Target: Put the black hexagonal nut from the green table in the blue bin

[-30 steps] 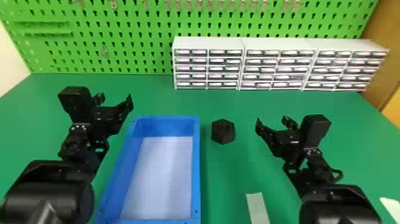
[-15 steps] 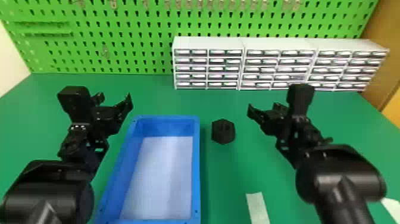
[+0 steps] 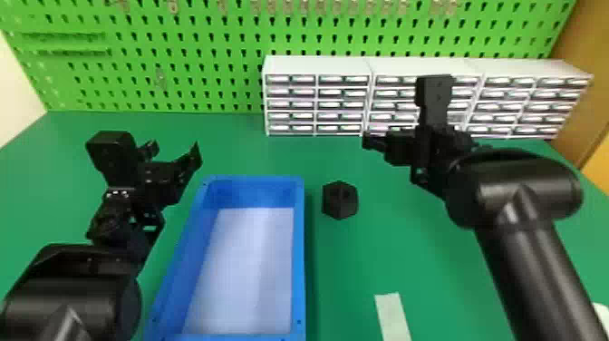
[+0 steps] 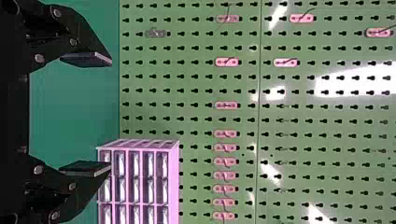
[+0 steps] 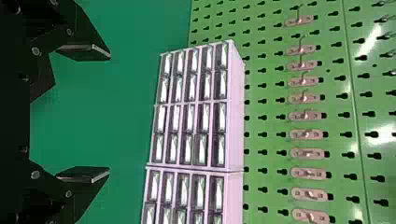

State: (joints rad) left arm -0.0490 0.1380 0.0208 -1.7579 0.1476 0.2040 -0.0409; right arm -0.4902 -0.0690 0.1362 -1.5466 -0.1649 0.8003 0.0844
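I have the green desk (image 3: 226, 145) spread across most of the head view, with the bright green pegboard (image 3: 204, 41) behind it along the top of the frame. My right arm (image 3: 521, 190) comes up from the lower right, and my left arm (image 3: 72, 290) rises at the lower left. Three white drawer units (image 3: 317, 65) stand side by side on the desk, from upper centre to upper right, against the pegboard. The blue bin (image 3: 299, 254) sits at lower centre, its pale bottom showing and its near end down at the frame's bottom edge.

My left gripper (image 3: 176, 147) is near the bin's far left corner; in its wrist view I see the left gripper (image 4: 110, 113) spread wide, nothing between the fingers. My right gripper (image 3: 374, 141) is over toward upper right, in front of the drawer units in the head view, and from its own wrist I see the right gripper (image 5: 109, 113) wide open too, likewise holding nothing.

The black hexagonal nut (image 3: 340, 200) rests on the desk at the centre, just right of the bin and outside it. A pale strip (image 3: 392, 317) lies at the bottom, right of centre.
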